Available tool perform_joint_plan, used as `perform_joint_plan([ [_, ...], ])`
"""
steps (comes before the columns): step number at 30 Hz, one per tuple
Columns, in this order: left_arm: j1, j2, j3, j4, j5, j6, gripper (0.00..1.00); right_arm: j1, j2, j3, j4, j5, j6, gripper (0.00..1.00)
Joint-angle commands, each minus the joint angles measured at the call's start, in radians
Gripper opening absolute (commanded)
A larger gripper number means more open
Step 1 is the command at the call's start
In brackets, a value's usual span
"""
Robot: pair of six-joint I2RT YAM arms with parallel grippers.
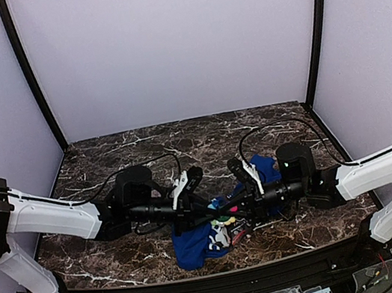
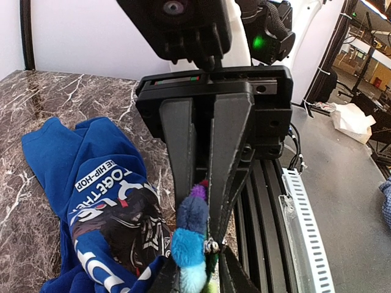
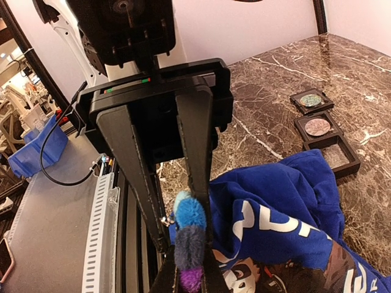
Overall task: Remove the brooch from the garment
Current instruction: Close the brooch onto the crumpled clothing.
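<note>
**Step in hand: separating the brooch from the garment.**

1. Locate the brooch (image 2: 190, 241); it is a fuzzy strip of purple, blue, teal and pale green, held up at the middle of the bench (image 1: 180, 142), near its near edge, where the two arms meet tip to tip.
2. Check the left claw (image 2: 201, 274); its fingers (image 2: 177, 159) converge on the brooch and are clamped on its fuzzy body; a small metal clasp (image 2: 211, 246) shows just beside the fuzz, between the fingers.
3. Check the right claw (image 3: 183, 274); its jaws are drawn together, with the brooch lying along them; whether they pinch the pin, the cloth or nothing cannot be told from these views.
4. Note the garment (image 1: 194, 245); the blue printed shirt lies crumpled under both claws, showing on the near side of the left one and the far side of the right one; one fold rises to the left claw's tips, so judge the brooch as not yet free.
5. Note the small dark square trays (image 3: 321, 128); they sit on the bench on the far side of the shirt, well apart from the claws.

**Next move, as a judgement:** the pin needs to slide out of the cloth; keep one claw firm on the brooch while the other holds the fabric back; draw along the pin rather than across it, since a sideways pull is likely to drag the shirt along.
</note>
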Motion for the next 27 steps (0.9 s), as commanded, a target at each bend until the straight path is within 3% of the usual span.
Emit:
perform_joint_plan([
  [1,-0.023,-0.049,-0.009,0.111,0.025,-0.008,0.2,0.006,-0.008,0.0,0.076,0.048,0.016,0.0],
  [5,-0.023,-0.052,-0.01,0.112,0.026,-0.005,0.27,0.005,-0.005,0.001,0.079,0.049,0.018,0.0],
  [16,-0.023,-0.053,-0.005,0.105,-0.004,-0.008,0.31,0.001,-0.005,0.001,0.078,0.06,0.023,0.0],
  [27,-0.024,-0.046,-0.007,0.117,0.002,-0.009,0.19,-0.001,-0.011,-0.008,0.086,0.037,0.018,0.0],
])
